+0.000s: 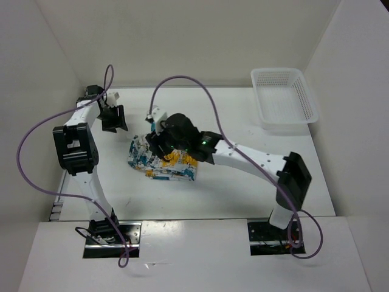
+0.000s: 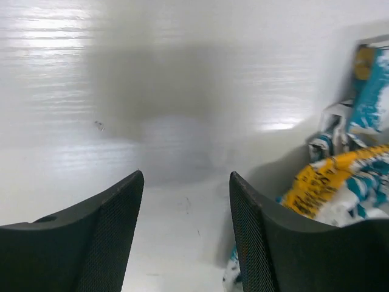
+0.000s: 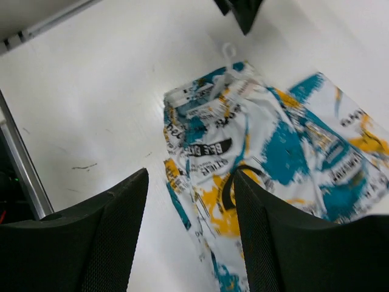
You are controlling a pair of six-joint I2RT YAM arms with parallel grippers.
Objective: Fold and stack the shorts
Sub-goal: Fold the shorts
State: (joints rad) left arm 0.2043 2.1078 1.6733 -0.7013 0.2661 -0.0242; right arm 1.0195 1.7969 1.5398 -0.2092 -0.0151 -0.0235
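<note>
The shorts (image 1: 163,165), white with teal, orange-yellow and black print, lie bunched and partly folded in the middle of the table. My right gripper (image 1: 157,141) hovers over their far edge, open and empty; in the right wrist view (image 3: 189,182) the shorts (image 3: 267,152) spread between, above and to the right of the fingers. My left gripper (image 1: 113,119) is open and empty at the far left, apart from the shorts. In the left wrist view (image 2: 185,182) only bare table lies between the fingers, and the shorts (image 2: 340,182) show at the right edge.
A white plastic mesh basket (image 1: 284,98) stands at the back right corner. White walls enclose the table on the left, far and right sides. Purple cables loop over both arms.
</note>
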